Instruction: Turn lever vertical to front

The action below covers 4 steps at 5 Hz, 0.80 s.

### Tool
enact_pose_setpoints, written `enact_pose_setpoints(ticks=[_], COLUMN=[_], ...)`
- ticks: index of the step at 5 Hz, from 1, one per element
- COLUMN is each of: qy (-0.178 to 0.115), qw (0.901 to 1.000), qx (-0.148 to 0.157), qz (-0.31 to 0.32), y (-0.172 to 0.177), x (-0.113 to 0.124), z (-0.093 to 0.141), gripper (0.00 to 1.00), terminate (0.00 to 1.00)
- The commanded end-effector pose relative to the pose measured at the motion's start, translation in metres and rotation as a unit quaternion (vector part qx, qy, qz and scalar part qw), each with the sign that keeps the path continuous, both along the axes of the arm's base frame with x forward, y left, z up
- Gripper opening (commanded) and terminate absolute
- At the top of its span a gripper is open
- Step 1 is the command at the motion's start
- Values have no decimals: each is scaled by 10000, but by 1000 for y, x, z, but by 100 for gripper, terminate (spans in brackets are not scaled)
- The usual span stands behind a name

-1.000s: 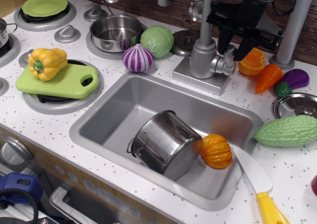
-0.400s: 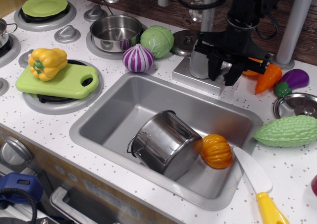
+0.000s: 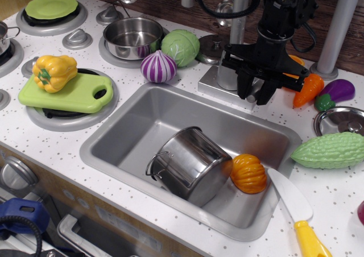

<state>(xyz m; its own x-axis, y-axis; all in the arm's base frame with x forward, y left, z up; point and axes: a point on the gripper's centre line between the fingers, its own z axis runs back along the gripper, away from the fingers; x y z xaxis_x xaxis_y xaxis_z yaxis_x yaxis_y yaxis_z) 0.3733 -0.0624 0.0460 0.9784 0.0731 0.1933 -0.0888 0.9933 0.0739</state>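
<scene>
observation.image: the black end effector (image 3: 255, 93) straddles the lever (image 3: 257, 87), a small silver-grey bar mostly hidden on the faucet body's (image 3: 227, 75) right side; grip cannot be told

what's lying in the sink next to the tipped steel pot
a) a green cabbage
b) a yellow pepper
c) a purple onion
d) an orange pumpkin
d: the orange pumpkin lies in the sink against the tipped steel pot, while the other vegetables sit up on the counter.
</scene>
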Motion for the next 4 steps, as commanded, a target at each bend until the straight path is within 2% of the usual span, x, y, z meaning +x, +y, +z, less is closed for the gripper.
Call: enact_pose_setpoints(ticks=[1,2,3,4], qy=[-338,-270,-261,-185], qw=[9993,9995,9996,9996], qx=[-61,17,102,173], qz=[-112,-137,-26,136], y=[1,0,-5,-10], x=[11,12,5,-4], z=[1,10,22,34], gripper=[0,100,100,100], terminate=[0,0,0,100])
